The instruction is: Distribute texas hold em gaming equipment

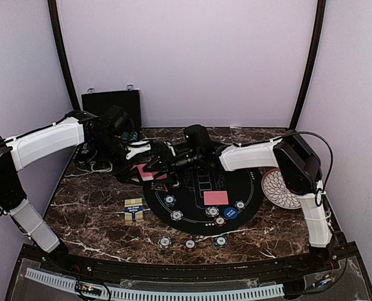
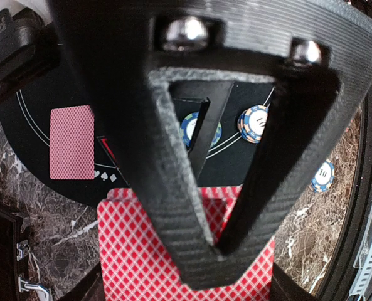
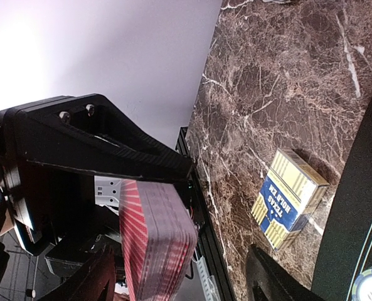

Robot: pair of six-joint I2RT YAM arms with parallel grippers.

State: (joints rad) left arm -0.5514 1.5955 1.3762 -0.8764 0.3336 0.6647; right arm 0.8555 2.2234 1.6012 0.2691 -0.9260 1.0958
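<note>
Left gripper (image 2: 218,249) grips deck (image 2: 135,251); backs upward.

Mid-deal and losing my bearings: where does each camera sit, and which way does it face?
Top external: high behind the bases, looking down on the marble table and black mat; both arms show.
Left wrist: looks down past the left gripper, shut on the red-backed deck, to the mat.
Right wrist: looks sideways at that deck and the Texas Hold'em card box; the open right gripper's fingertips edge the bottom.
Shared: both wrist views show the deck.
</note>
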